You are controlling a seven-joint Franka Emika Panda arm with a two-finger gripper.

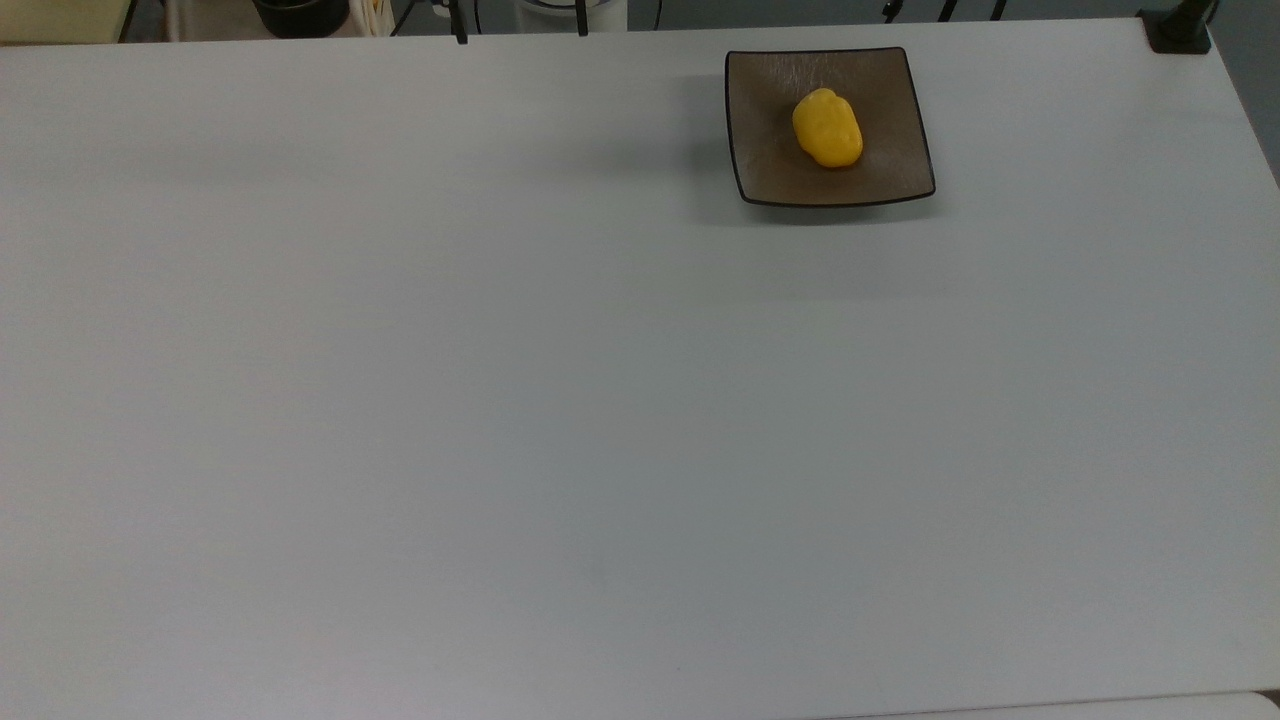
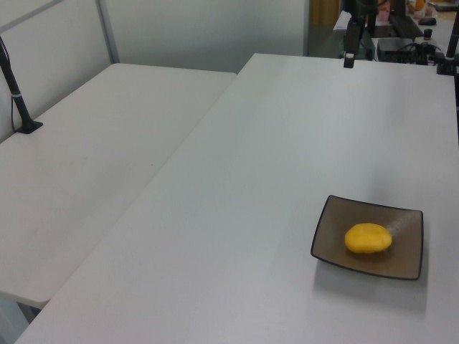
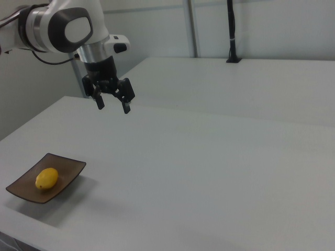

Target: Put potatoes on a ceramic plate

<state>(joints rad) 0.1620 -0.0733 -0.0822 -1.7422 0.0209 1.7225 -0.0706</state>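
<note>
In the top view, the potato [image 1: 827, 128] lay on the ceramic plate [image 1: 765, 150] at upper right of the white surface [image 1: 560, 420]. In the left view, both sat lower right. In the right view, the gripper [image 3: 112, 101] hung upper left, fingers [image 3: 126, 106] spread wide and empty, well apart from the plate at lower left.

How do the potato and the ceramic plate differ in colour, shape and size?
The potato is bright yellow; the ceramic plate is brown-grey with a thin dark rim. The potato is a lumpy oval, while the ceramic plate is square with upturned corners. The potato is much smaller and lies on the ceramic plate, covering only part of it. Both are on the white table.
</note>
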